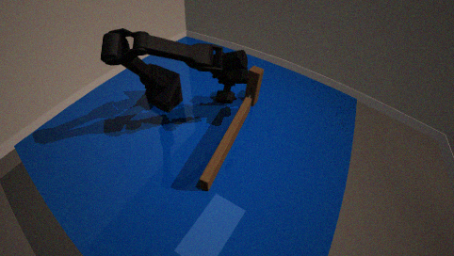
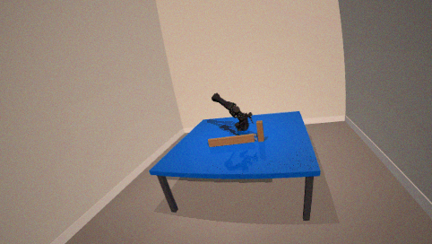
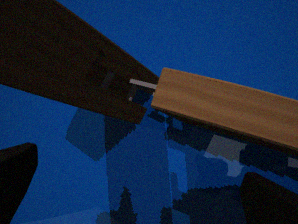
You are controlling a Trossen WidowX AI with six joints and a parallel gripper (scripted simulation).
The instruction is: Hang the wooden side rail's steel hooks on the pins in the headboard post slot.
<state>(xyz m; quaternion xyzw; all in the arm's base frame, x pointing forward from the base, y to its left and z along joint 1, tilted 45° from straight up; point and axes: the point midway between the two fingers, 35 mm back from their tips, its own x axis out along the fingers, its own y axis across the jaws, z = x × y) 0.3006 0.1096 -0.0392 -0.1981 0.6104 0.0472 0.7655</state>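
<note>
Lying along the table [image 1: 292,155] [image 2: 233,172], the wooden side rail [image 1: 226,145] [image 2: 230,140] [image 3: 225,107] has its steel hooks [image 3: 143,84] pointing at the headboard post [image 1: 254,87] [image 2: 260,131] [image 3: 60,60]; whether they reach the slot's pins, I cannot tell. The gripper [image 1: 226,97] [image 2: 252,117] [image 3: 141,172] is spread, holding nothing. Hanging apparently remains: grasp, lift, seat both hooks, release, withdraw.

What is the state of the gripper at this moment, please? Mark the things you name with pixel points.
Gripper [image 1: 225,97] [image 3: 141,172]: open, holding nothing; the wooden side rail [image 1: 227,143] [image 2: 230,140] [image 3: 225,107] is not between its fingers.
</note>
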